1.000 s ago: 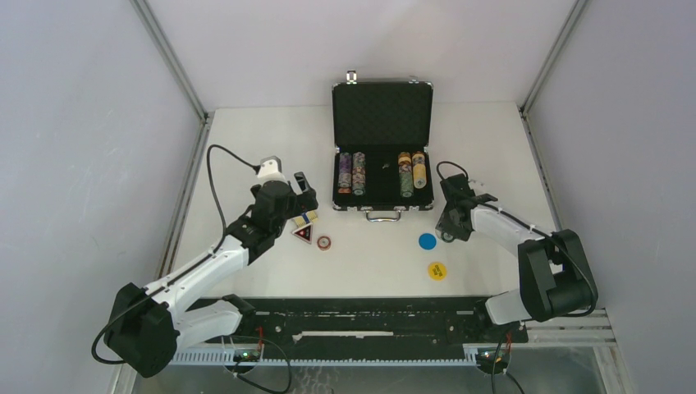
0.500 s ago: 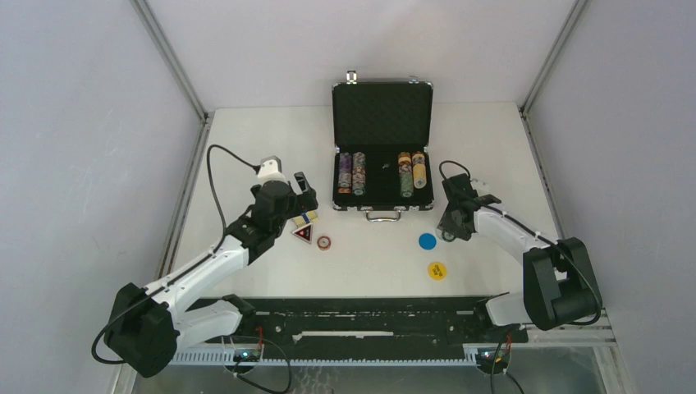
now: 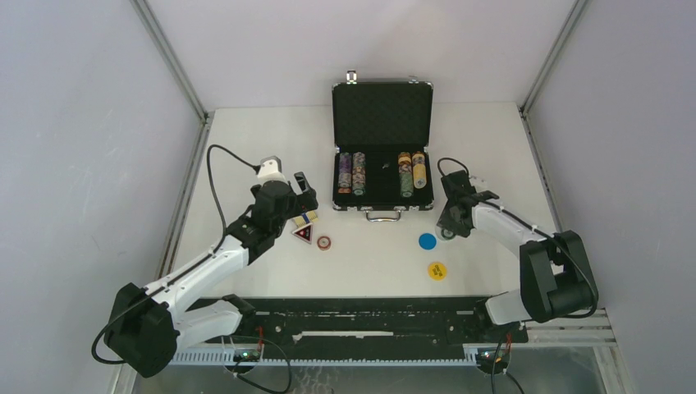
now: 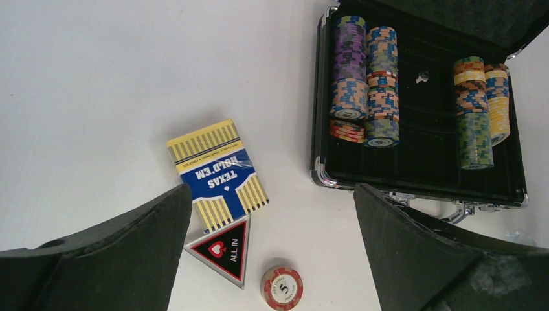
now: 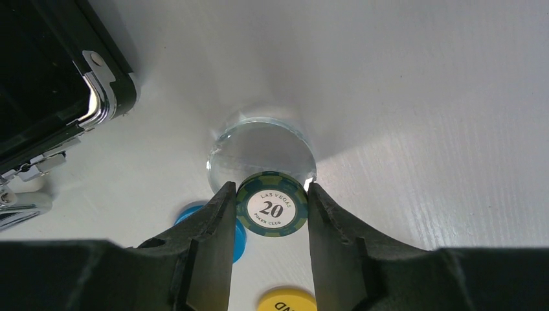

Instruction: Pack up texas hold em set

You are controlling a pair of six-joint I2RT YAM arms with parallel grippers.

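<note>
R gripper, pinching green chip, crept slightly fwd toward case corner.

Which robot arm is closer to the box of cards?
Left. The left fingers, open, hover well above the table, near the Texas Hold'em card deck. The right fingers are on the briefcase's other side, pinching a green 20 chip.

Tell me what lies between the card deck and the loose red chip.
The red triangular ALL IN token lies there, close against the card deck, apart from the red chip; the left wrist view shows it clearly.
</note>
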